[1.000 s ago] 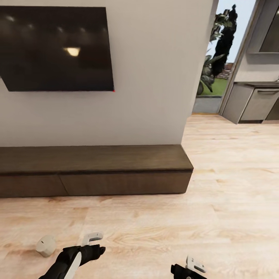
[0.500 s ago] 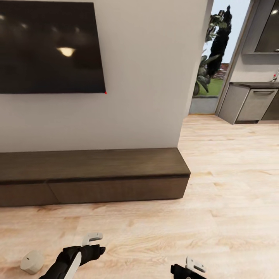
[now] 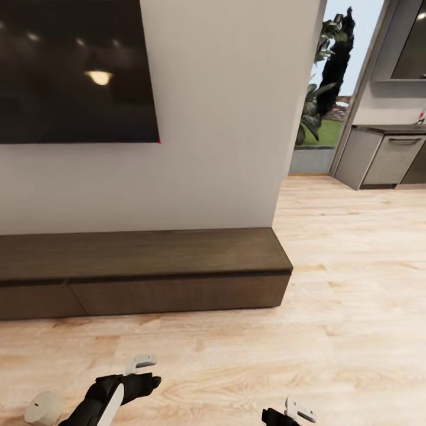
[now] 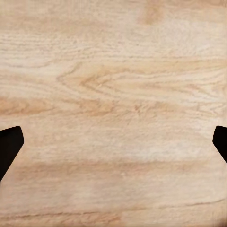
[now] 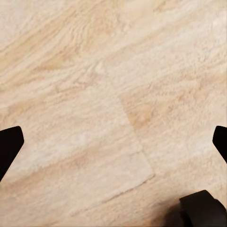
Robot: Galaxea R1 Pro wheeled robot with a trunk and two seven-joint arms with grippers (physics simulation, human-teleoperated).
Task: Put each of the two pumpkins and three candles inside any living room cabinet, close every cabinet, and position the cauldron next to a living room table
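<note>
The long, low, dark brown cabinet (image 3: pixel 142 272) stands against the white wall under a black TV, and its drawer fronts sit flush. One stubby grey-beige candle (image 3: pixel 41 408) lies on the wood floor at the lower left, just left of my left arm. My left gripper (image 3: pixel 141 363) hovers over bare floor in front of the cabinet. In the left wrist view it (image 4: pixel 113 142) is open, with only floorboards between the fingertips (image 4: pixel 9 146). My right gripper (image 3: pixel 297 410) is low at the bottom edge, and in its wrist view it (image 5: pixel 113 139) is open over bare floor.
A black TV (image 3: pixel 71 71) hangs above the cabinet. To the right, a doorway leads out to a garden with plants, and grey kitchen units (image 3: pixel 390 157) stand inside, right of it. Wood floor (image 3: pixel 355 284) stretches right of the cabinet's end. A dark rounded part (image 5: pixel 203 210) shows at the right wrist view's corner.
The whole head view has shifted, so the camera moved: the cabinet sits lower and closer, and the candle has slid toward the lower left corner. Both arms hold the same pose.
</note>
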